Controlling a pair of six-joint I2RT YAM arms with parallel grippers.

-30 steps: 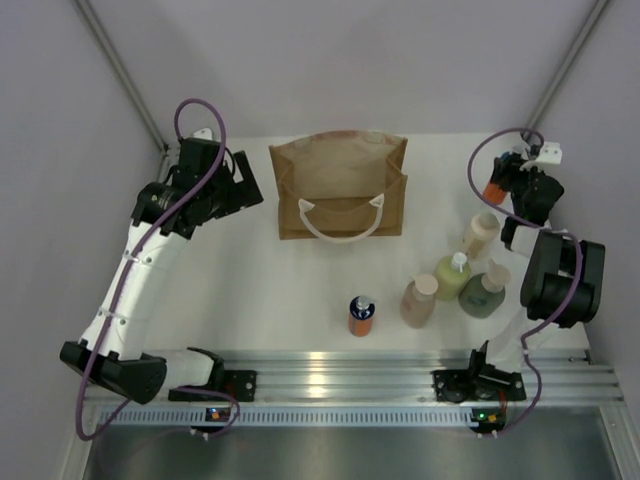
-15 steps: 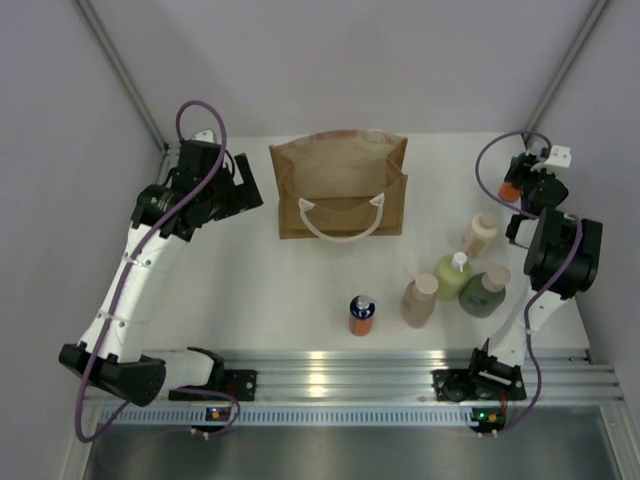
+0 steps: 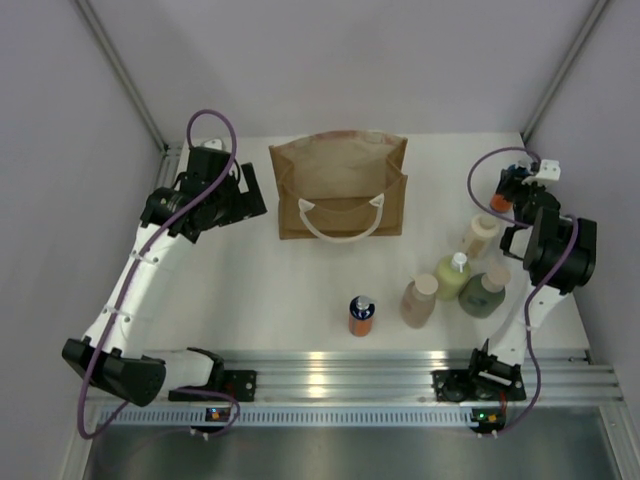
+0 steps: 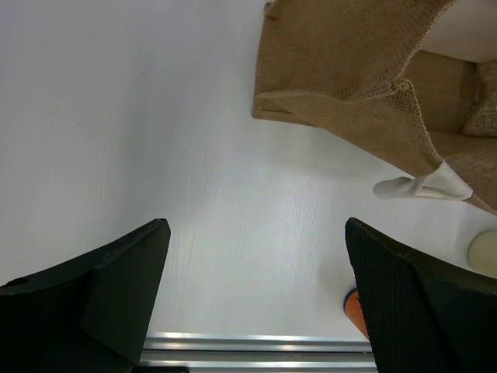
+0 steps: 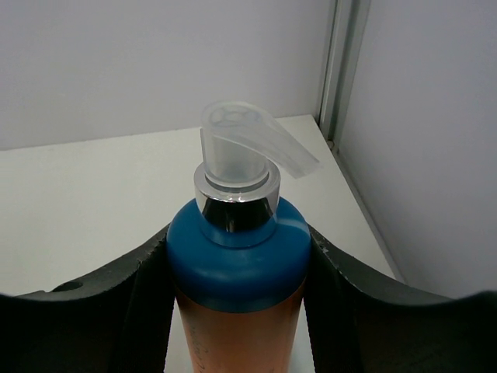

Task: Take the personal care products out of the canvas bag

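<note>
The right gripper (image 5: 237, 299) is clamped on an orange bottle (image 5: 237, 318) with a rounded blue cap, a chrome collar and a clear pump spout, held at the far right corner of the table (image 3: 250, 290). The left gripper (image 4: 256, 295) hangs with its fingers spread and nothing between them, just left of the canvas bag (image 3: 340, 185). The bag is a boxy tan weave tote with white looped handles, standing far centre. By the right arm cluster the cream bottle (image 3: 479, 235), yellow-green bottle (image 3: 452, 276), dark green bottle (image 3: 483, 293) and pinkish-beige bottle (image 3: 418, 300). A second orange bottle (image 3: 361, 315) stands to their left.
</note>
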